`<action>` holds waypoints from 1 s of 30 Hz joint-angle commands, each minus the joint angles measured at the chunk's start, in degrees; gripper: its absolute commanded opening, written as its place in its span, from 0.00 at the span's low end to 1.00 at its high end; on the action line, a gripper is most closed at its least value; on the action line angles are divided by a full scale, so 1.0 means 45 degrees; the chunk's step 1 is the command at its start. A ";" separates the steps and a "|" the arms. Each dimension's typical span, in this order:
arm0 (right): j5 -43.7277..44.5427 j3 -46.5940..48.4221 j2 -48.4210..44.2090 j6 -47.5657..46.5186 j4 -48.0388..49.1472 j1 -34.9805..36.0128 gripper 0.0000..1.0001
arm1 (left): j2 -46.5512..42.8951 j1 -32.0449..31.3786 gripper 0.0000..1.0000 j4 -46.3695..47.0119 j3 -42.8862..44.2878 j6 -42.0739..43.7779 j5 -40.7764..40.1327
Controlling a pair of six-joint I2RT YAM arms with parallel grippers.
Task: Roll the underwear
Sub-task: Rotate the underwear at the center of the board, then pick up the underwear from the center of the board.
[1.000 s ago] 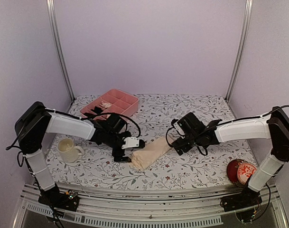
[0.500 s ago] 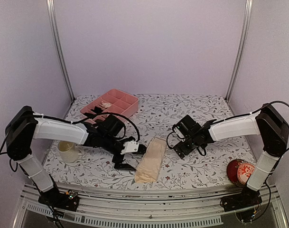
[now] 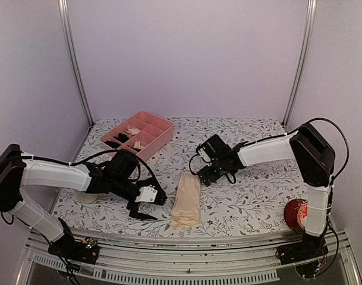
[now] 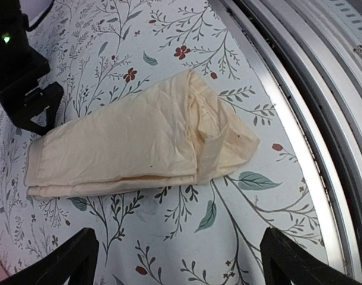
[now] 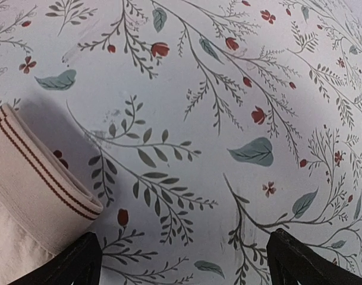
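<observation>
Pale peach-beige fabric underwear (image 3: 186, 199), folded into a long flat strip with a striped elastic waistband at its far end, lies on the floral-printed tablecloth (image 3: 252, 196) near the front edge, between the two arms. The left gripper (image 3: 148, 206) hovers just beside its left side and the right gripper (image 3: 200, 173) just beyond the waistband end, both spread wide and holding nothing. A pink plastic compartment tray (image 3: 159, 132) with small black bundles (image 3: 112, 143) stands well behind at far left, and a red round tin (image 3: 298, 214) sits at the near right corner, both well apart from the garment.
</observation>
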 commanded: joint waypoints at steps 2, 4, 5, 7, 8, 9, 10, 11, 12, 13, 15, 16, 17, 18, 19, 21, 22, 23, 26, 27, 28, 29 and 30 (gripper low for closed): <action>0.0210 0.0896 0.0249 -0.0021 -0.0161 -0.0028 0.99 | -0.0418 -0.0602 0.96 0.1526 -0.1062 0.1183 -0.0741; 0.0335 0.0332 -0.0522 -0.0047 -0.0021 -0.0031 0.99 | -0.0436 -0.0958 0.95 0.2254 -0.1413 0.1076 -0.1289; 0.0410 -0.0079 -0.0934 -0.0032 -0.0068 -0.0036 0.99 | -0.0412 -0.1137 0.95 0.2610 -0.1527 0.0982 -0.1459; 0.0486 -0.0860 -0.1904 0.0033 -0.0122 -0.0024 0.99 | -0.0385 -0.1462 0.93 0.3338 -0.1706 0.0690 -0.1900; 0.0502 -0.1337 -0.2479 0.0097 -0.0108 -0.0023 0.99 | -0.0340 -0.1611 0.92 0.3653 -0.1751 0.0550 -0.2131; 0.0522 -0.1819 -0.3034 0.0156 -0.0067 -0.0018 0.99 | -0.0283 -0.1759 0.92 0.3859 -0.1750 0.0432 -0.2331; 0.0531 -0.2339 -0.3597 0.0195 0.0014 -0.0022 0.99 | -0.0205 -0.1892 0.91 0.3994 -0.1722 0.0342 -0.2517; 0.0537 -0.2809 -0.4202 0.0346 0.0148 -0.0006 0.99 | -0.0092 -0.2031 0.90 0.4146 -0.1717 0.0277 -0.2687; 0.0538 -0.3341 -0.4768 0.0739 0.0360 0.0028 0.99 | 0.0024 -0.2194 0.89 0.4384 -0.1726 0.0205 -0.2940; 0.0536 -0.3813 -0.5386 0.0935 0.0604 0.0084 0.99 | 0.0149 -0.2344 0.89 0.4631 -0.1759 0.0196 -0.3182; 0.0566 -0.4869 -0.6635 0.1127 0.1505 0.0159 0.99 | 0.0515 -0.2736 0.88 0.4840 -0.1707 0.0288 -0.3549; 0.0600 -0.5320 -0.7099 0.1150 0.1922 0.0171 0.99 | 0.0659 -0.2930 0.88 0.4903 -0.1690 0.0334 -0.3639; 0.0697 -0.5711 -0.7438 0.1157 0.2264 0.0177 0.99 | 0.0807 -0.3120 0.88 0.4815 -0.1598 0.0422 -0.3699; 0.0753 -0.5957 -0.7719 0.1173 0.2490 0.0183 0.99 | 0.0920 -0.3359 0.88 0.4614 -0.1499 0.0548 -0.3707; 0.0763 -0.6071 -0.7906 0.1160 0.2570 0.0188 0.99 | 0.1037 -0.3486 0.87 0.4445 -0.1410 0.0667 -0.3685; 0.0747 -0.6113 -0.8026 0.1191 0.2497 0.0188 0.99 | 0.1216 -0.3731 0.86 0.4025 -0.1210 0.0884 -0.3661; 0.0772 -0.6162 -0.8061 0.1196 0.2561 0.0194 0.99 | 0.1343 -0.3835 0.85 0.3815 -0.1084 0.0948 -0.3672; 0.0773 -0.6236 -0.8066 0.1197 0.2644 0.0192 0.99 | 0.1485 -0.3941 0.84 0.3576 -0.0948 0.0990 -0.3737; 0.0788 -0.6281 -0.7846 0.1207 0.2694 0.0252 0.99 | 0.2012 -0.4109 0.79 0.3494 -0.0752 0.0797 -0.4127; 0.0826 -0.6251 -0.7726 0.1230 0.2666 0.0287 0.99 | 0.2177 -0.4136 0.77 0.3590 -0.0726 0.0715 -0.4219; 0.0855 -0.6210 -0.7623 0.1220 0.2660 0.0319 0.99 | 0.2332 -0.4152 0.75 0.3724 -0.0740 0.0636 -0.4289; 0.0954 -0.6179 -0.7530 0.1200 0.2659 0.0359 0.99 | 0.2488 -0.4171 0.74 0.3794 -0.0742 0.0587 -0.4330; 0.1044 -0.6140 -0.7443 0.1188 0.2645 0.0408 0.99 | 0.2593 -0.4225 0.71 0.3845 -0.0732 0.0527 -0.4357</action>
